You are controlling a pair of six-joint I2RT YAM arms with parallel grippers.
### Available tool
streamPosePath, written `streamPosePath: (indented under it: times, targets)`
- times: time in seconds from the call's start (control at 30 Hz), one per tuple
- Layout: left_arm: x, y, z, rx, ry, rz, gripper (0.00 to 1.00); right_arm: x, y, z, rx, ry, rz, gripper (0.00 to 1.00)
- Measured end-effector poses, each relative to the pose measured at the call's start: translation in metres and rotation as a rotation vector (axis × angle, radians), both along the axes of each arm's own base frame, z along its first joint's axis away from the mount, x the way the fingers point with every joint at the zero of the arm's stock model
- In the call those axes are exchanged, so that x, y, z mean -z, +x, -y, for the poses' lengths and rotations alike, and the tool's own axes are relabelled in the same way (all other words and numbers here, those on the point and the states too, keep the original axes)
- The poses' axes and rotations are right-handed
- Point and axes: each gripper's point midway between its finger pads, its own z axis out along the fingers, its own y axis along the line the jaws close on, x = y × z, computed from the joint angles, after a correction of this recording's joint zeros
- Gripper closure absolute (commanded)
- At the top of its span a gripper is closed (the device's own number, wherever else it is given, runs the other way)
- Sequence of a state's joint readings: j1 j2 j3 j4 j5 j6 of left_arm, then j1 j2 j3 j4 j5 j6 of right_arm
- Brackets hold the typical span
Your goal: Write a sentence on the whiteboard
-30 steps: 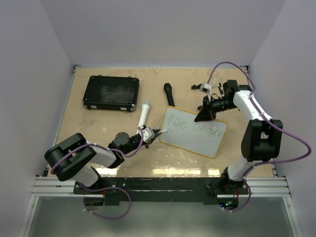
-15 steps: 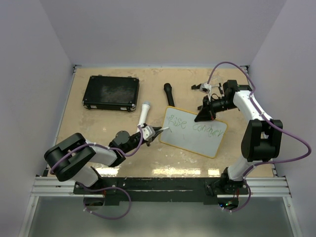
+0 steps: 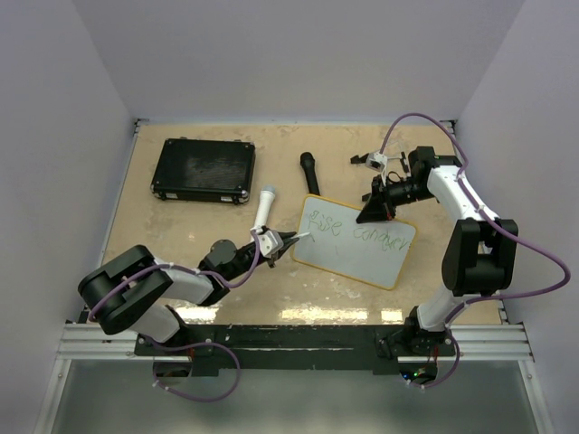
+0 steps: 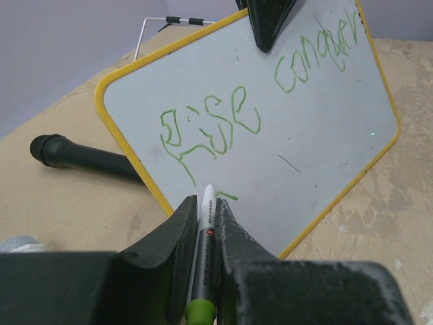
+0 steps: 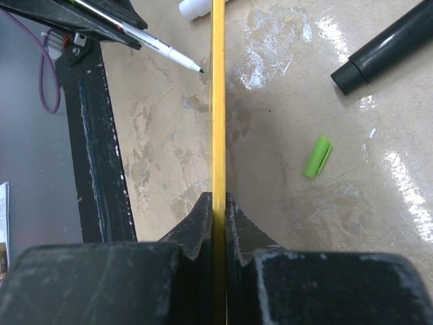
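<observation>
The whiteboard with a yellow rim lies tilted at the table's middle. Green words reading roughly "Rise conquer" run across its upper part, and also show in the left wrist view. My left gripper is shut on a grey marker with a green end. The marker's tip is just off the board near its left corner, beside a short green stroke. My right gripper is shut on the board's far rim, which shows edge-on in the right wrist view.
A black case lies at the back left. A black cylinder lies behind the board's left end, and a white and grey stick lies left of the board. A green cap lies on the table. A small wire object sits at the back right.
</observation>
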State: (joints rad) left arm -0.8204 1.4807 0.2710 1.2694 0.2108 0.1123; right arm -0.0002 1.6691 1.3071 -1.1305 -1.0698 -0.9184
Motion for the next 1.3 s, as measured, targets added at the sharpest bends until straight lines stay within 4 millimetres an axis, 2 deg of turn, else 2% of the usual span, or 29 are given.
streamPosePath:
  times: [0.17, 0.3, 1.3]
  targets:
    - [-0.014, -0.001, -0.001, 0.000, -0.028, 0.027, 1.00, 0.000, 0.000, 0.000, 0.000, 0.000, 0.000, 1.00]
    - [-0.015, -0.001, -0.001, 0.000, -0.030, 0.029, 1.00, 0.000, 0.000, 0.000, 0.000, 0.000, 0.000, 1.00]
    - [0.000, 0.000, -0.001, -0.002, 0.003, 0.006, 1.00, 0.000, 0.000, 0.000, 0.001, 0.000, 0.000, 1.00]
